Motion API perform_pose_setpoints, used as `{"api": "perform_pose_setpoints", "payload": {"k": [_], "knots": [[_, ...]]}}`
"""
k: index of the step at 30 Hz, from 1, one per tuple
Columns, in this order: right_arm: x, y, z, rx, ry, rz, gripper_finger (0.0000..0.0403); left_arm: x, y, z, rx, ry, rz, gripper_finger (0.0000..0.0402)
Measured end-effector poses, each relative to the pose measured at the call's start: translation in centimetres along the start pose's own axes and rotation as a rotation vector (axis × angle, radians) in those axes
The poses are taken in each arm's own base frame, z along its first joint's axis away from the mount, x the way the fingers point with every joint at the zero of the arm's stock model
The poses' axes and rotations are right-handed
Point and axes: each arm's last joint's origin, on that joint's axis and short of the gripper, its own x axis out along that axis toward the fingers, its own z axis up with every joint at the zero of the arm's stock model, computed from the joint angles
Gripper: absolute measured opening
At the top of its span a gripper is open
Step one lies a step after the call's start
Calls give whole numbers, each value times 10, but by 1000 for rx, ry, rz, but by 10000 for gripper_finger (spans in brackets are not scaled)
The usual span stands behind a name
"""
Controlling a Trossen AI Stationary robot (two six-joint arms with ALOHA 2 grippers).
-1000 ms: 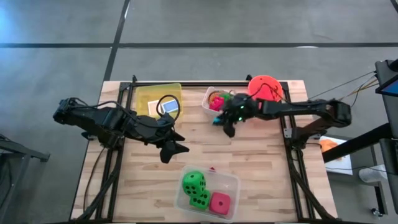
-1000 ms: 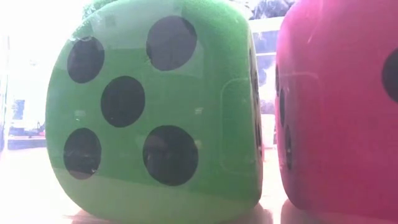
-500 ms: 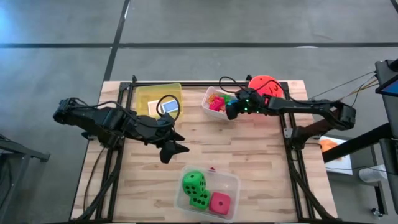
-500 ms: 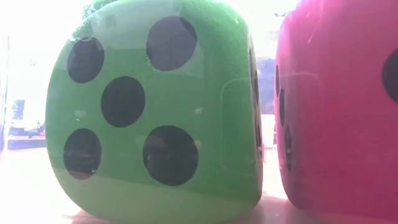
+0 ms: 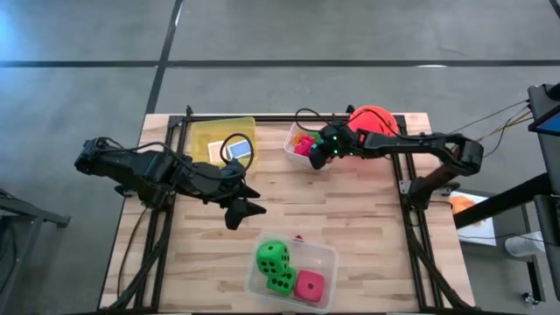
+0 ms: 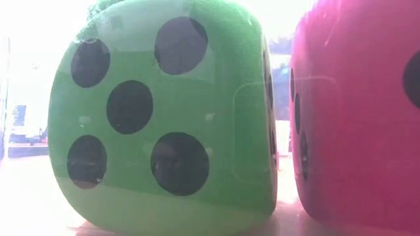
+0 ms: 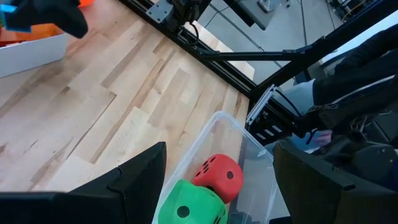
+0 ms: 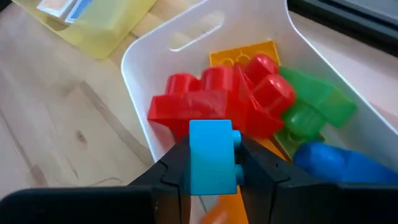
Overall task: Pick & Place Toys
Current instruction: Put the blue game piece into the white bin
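Note:
My right gripper (image 5: pixel 317 154) is over the white tub (image 8: pixel 144 45) at the table's far middle, shut on a light blue block (image 8: pixel 210 140). Inside the tub lie red (image 8: pixel 186 102), green (image 8: pixel 311 102), orange (image 8: pixel 244 51) and blue (image 8: pixel 339 163) blocks. My left gripper (image 5: pixel 245 208) hovers open over the table's middle, nothing between its fingers (image 7: pixel 134 180). Two green dice (image 5: pixel 273 255) and a pink die (image 5: pixel 309 285) rest in the clear tub (image 5: pixel 327 259) by the near edge. The low view is filled by a green die (image 6: pixel 164 118) and the pink die (image 6: pixel 357 111). My right gripper pinches the light blue block by its two opposite sides (image 8: pixel 194 169), one finger on each. The fingers slant down from the table's right toward the tub. The block is upright and lifted clear, just above the tub's near wall and the red blocks.
A yellow tub (image 5: pixel 208 133) with a blue tile (image 5: pixel 237 150) stands at the far left. An orange bucket (image 5: pixel 374 117) stands behind the right arm. A small red piece (image 5: pixel 298 236) lies just beyond the clear tub. Bare wood (image 5: pixel 367 227) spreads over the middle and right.
My right gripper has carried the light blue block from just in front of the white tub toward the far edge and a little down, rolling its wrist, and now hangs over the white tub. It has stayed shut on the block.

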Motion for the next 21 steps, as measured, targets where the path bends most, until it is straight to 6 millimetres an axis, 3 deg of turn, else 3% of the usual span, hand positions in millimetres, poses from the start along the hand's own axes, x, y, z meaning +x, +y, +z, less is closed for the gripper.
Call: {"api": "perform_pose_setpoints", "payload": {"k": [10, 21], "knots": [[28, 4, 4, -18, 54, -23, 86, 0, 0, 0, 0, 0, 0, 281], [27, 3, 5, -32, 51, -24, 86, 0, 0, 0, 11, 0, 0, 281]]}}
